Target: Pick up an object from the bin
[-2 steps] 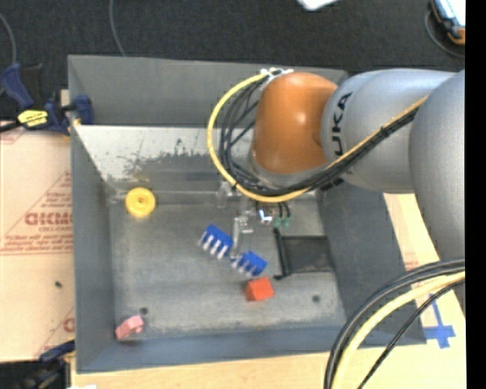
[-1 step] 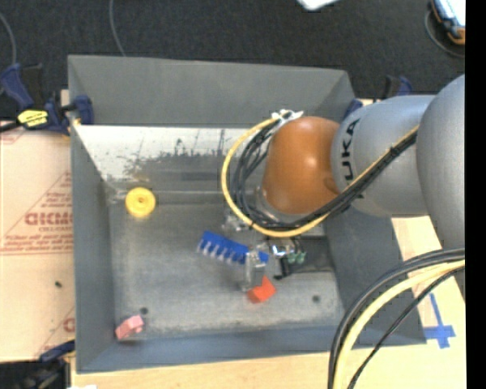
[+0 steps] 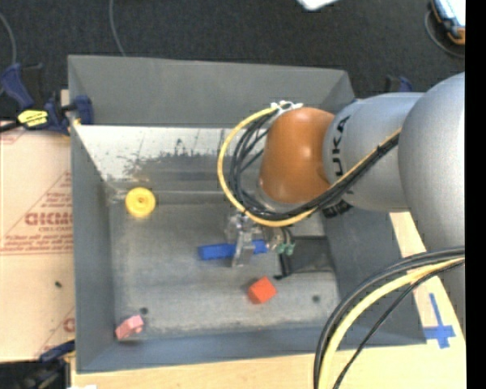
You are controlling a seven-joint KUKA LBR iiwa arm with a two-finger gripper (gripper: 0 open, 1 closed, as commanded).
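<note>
Over the bin's (image 3: 91, 241) middle | arm (image 3: 405, 152) reaches in from the right edge, bent downward | gripper (image 3: 245, 248) at blue bar (image 3: 215, 253) | grip width cannot be told | red cube (image 3: 262, 291) just beside

- bin (image 3: 178, 298): grey, with dark speckles on its far wall
- round piece (image 3: 140, 202), upper left: yellow
- flat piece (image 3: 215, 253), centre: blue
- block (image 3: 262, 291): orange-red
- small piece (image 3: 130, 327), lower left: pink
- wrist cover (image 3: 296, 156) — orange
- arm (image 3: 421, 152): silver-grey
- cables (image 3: 227, 164) — yellow and black
</note>
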